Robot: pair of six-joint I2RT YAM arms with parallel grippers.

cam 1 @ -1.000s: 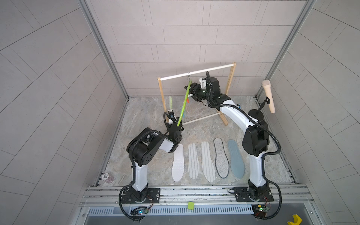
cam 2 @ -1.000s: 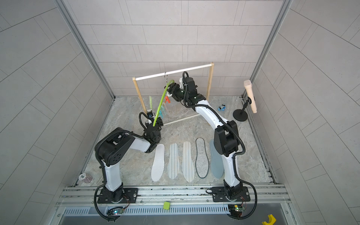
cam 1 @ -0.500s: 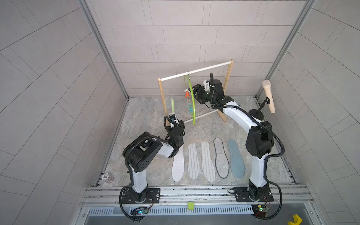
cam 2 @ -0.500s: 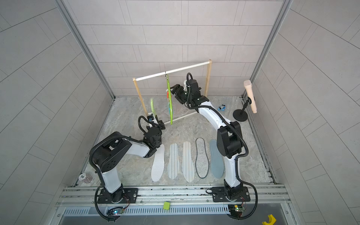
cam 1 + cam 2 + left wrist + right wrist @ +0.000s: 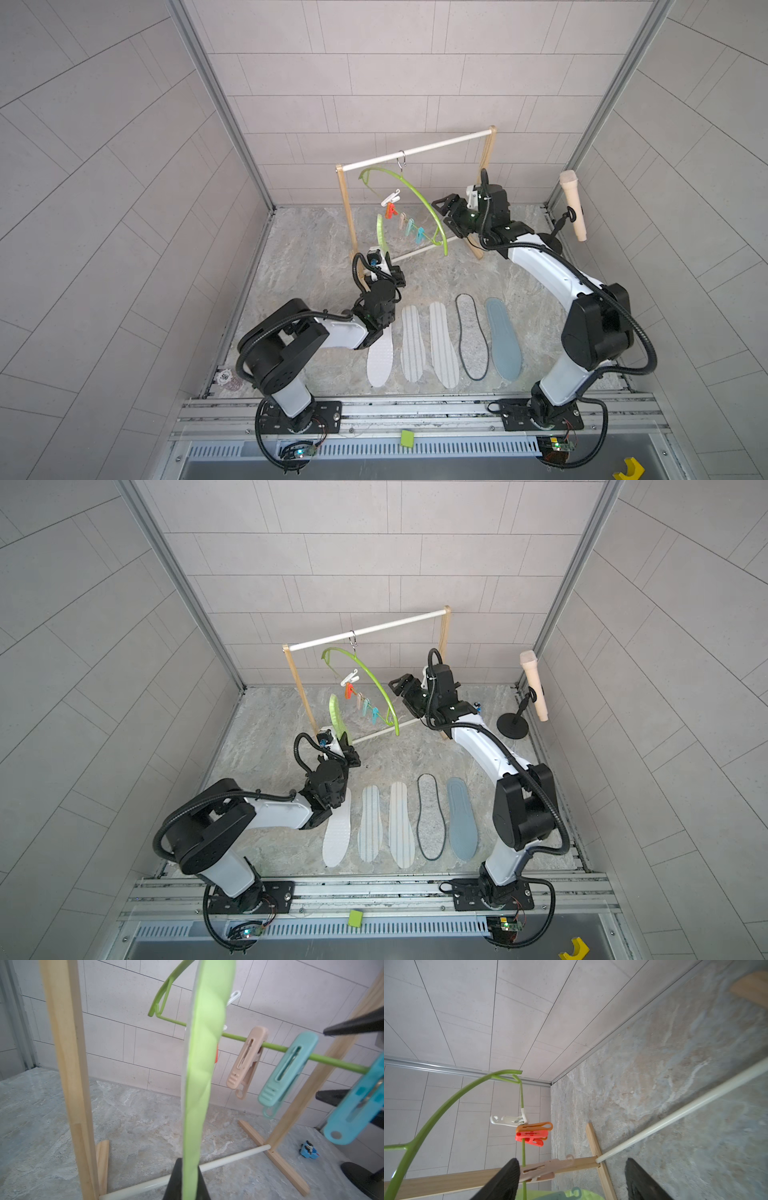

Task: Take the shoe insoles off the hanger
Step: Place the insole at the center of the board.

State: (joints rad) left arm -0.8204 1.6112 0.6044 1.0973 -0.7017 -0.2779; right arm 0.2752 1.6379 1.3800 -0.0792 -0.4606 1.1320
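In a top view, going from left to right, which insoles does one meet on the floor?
From the left: white dotted insole → grey-striped insole → second grey-striped insole → black-edged grey felt insole → blue-grey insole.

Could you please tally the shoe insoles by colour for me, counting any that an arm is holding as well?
Pale green insole, in the left gripper: 1
White dotted insole: 1
White grey-striped insoles: 2
Grey black-edged insole: 1
Blue-grey insole: 1
Total: 6
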